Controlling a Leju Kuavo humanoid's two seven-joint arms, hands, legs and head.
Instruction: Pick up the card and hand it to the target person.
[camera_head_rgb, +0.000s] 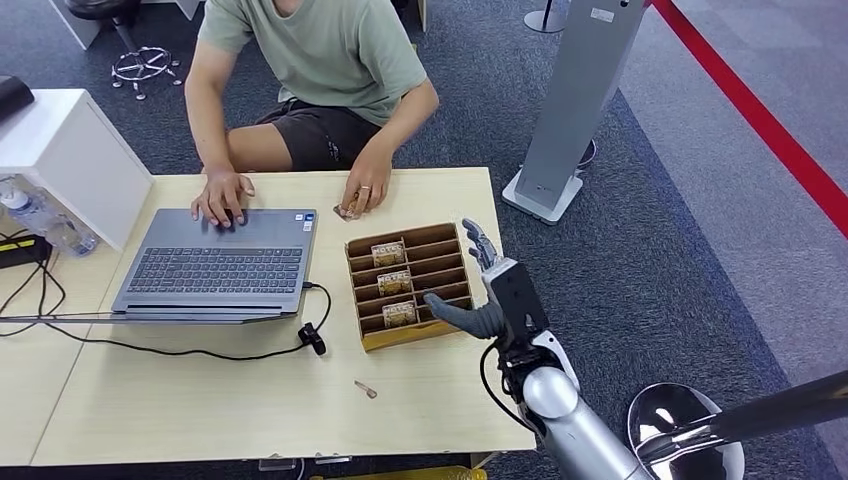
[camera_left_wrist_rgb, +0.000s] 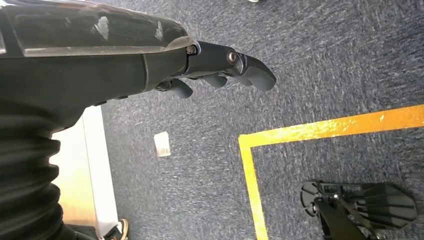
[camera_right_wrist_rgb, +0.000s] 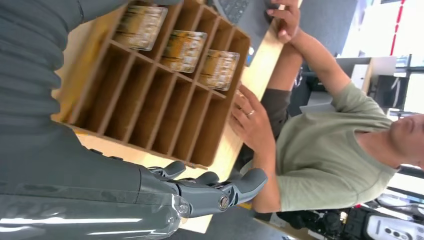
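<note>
Sitting near the table's (camera_head_rgb: 250, 420) right edge, a brown slotted box (camera_head_rgb: 410, 284) holds three cards (camera_head_rgb: 395, 282), one each in separate slots toward its left side; the other slots look bare. The right hand (camera_head_rgb: 478, 290) hovers at the box's right side, fingers spread and grasping nothing, thumb reaching over the near right corner of the box. The left hand (camera_left_wrist_rgb: 220, 70) hangs over blue carpet, fingers loosely curled with nothing in them. A person (camera_head_rgb: 320, 70) sits at the far edge, one hand on a laptop (camera_head_rgb: 215, 265), the other hand (camera_head_rgb: 365, 190) resting just beyond the box's far side. A black cable (camera_head_rgb: 180, 350) runs along the laptop's near side, and a small scrap (camera_head_rgb: 365, 389) lies toward the table's near edge.
</note>
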